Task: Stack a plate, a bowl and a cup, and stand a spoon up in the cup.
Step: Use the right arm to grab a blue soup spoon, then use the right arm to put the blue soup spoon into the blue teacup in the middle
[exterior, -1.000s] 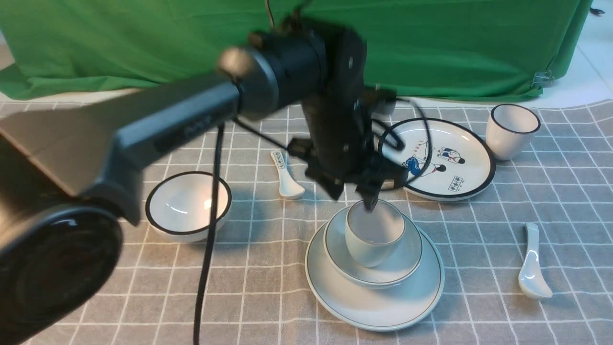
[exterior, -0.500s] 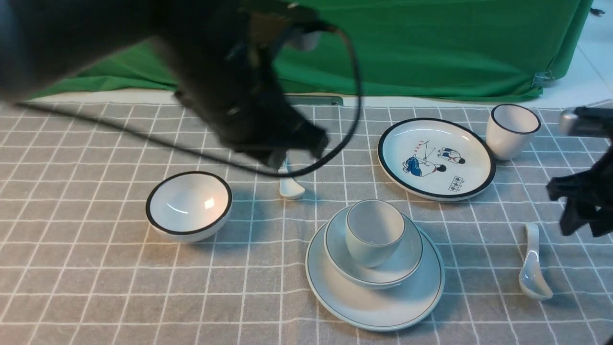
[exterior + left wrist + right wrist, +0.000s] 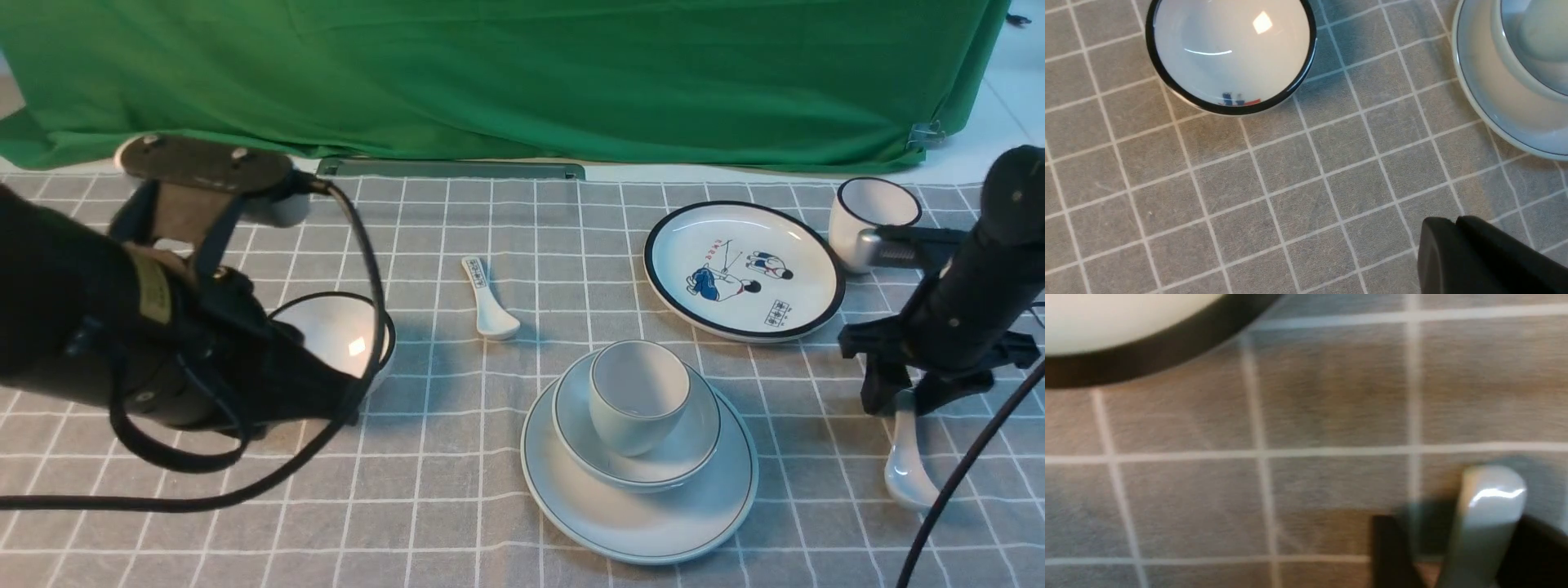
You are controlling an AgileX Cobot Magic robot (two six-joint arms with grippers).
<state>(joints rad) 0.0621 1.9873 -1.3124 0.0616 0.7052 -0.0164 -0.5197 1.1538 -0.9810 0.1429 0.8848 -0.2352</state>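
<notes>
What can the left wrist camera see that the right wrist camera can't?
Only the left wrist view: the black-rimmed bowl, and part of the stacked plate and bowl. Only the right wrist view: the blurred handle of the spoon, between the open fingers of the right gripper, and a curved black rim of some white dish. Both: the grey checked tablecloth.
</notes>
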